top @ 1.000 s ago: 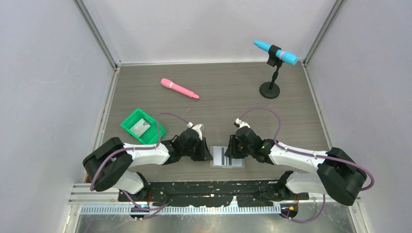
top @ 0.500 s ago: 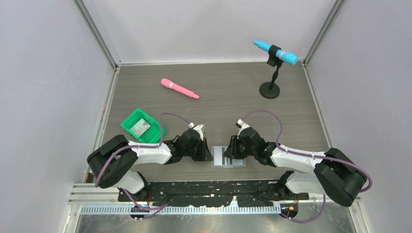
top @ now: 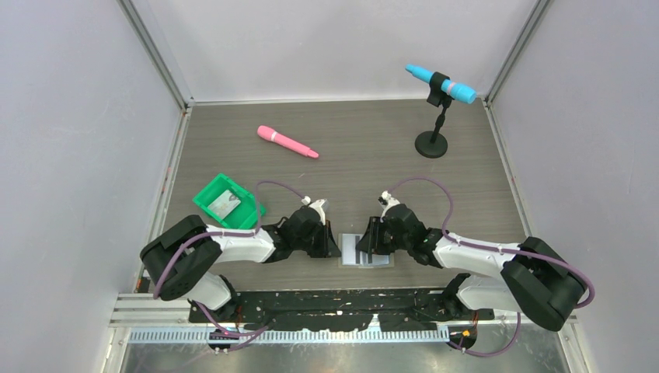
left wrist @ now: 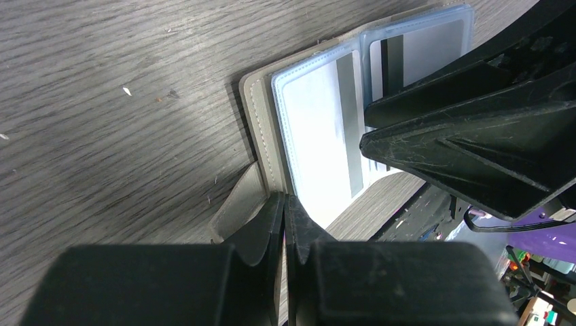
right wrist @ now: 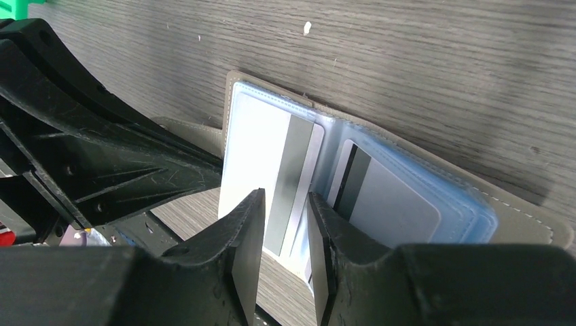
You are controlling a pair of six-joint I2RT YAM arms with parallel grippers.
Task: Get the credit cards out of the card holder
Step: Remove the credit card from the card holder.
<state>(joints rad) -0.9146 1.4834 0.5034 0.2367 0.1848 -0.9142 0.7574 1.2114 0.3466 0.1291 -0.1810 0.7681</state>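
Left gripper (left wrist: pixel 284 204) is closed, its two fingers pressed together with no gap, their tips down at the left edge of the card holder (left wrist: pixel 261 129) beside a loose grey flap (left wrist: pixel 234 207). Whether they pinch any of the cover I cannot tell.

Right gripper (right wrist: pixel 284 197) comes in from the right with its fingers (right wrist: pixel 248 231) apart. They straddle the grey stripe of a credit card (right wrist: pixel 255 156) without clamping it, as the card is wider than the gap between them.

In the top view the card holder lies open and flat at the near middle of the table (top: pixel 350 155), between the two grippers. It has a grey cover and pale blue translucent pockets. The left pocket holds the white card with the grey stripe. The right pocket holds a second card (right wrist: pixel 401 204), greyish with a black stripe, sitting inside the plastic. I cannot tell whether the white card has slid out of its pocket at all.

A green tray (top: pixel 206 198) sits well to the left of the holder, a little farther back, with a pale card (top: pixel 226 204) lying in it. Farther off lie a pink marker-like stick (top: pixel 287 142) and — at the far right — a blue microphone (top: pixel 441 84) on a black stand (top: pixel 432 144).
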